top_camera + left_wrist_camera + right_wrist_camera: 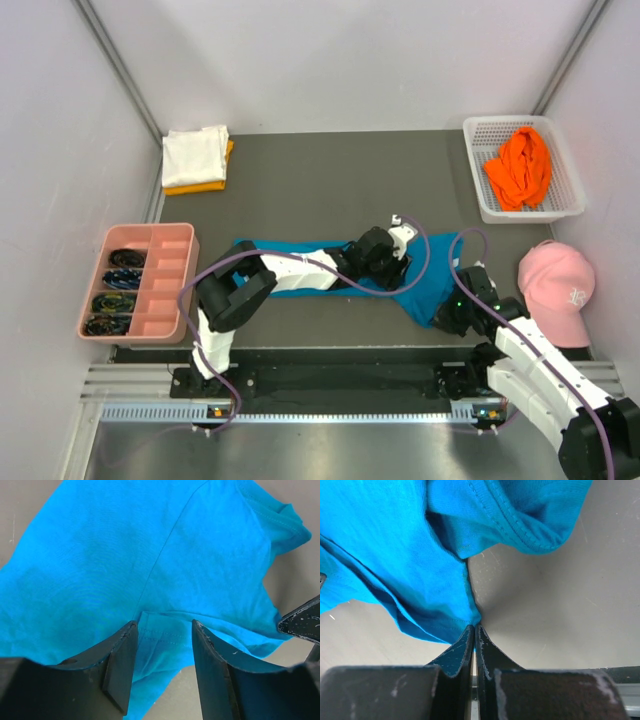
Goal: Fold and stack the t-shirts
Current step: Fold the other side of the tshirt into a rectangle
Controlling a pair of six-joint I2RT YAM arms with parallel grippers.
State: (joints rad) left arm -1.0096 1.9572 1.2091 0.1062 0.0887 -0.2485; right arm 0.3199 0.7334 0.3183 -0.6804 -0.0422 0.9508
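A teal-blue t-shirt (437,278) lies stretched across the middle of the table. My left gripper (388,262) reaches over its right part. In the left wrist view that gripper (164,625) is open, with a stitched hem of the teal t-shirt (125,560) lying between the two fingers, unclamped. My right gripper (452,316) sits at the shirt's near right corner. In the right wrist view it (474,626) is shut on an edge of the teal cloth (395,565). A white t-shirt (195,152) lies folded on a yellow-orange one (205,186) at the back left. A bright orange t-shirt (520,168) is bunched in a basket.
The white basket (478,205) stands at the back right. A pink baseball cap (555,285) lies at the right edge, close to my right arm. A pink compartment tray (170,270) with coiled cables sits at the left. Grey walls close in the table on three sides.
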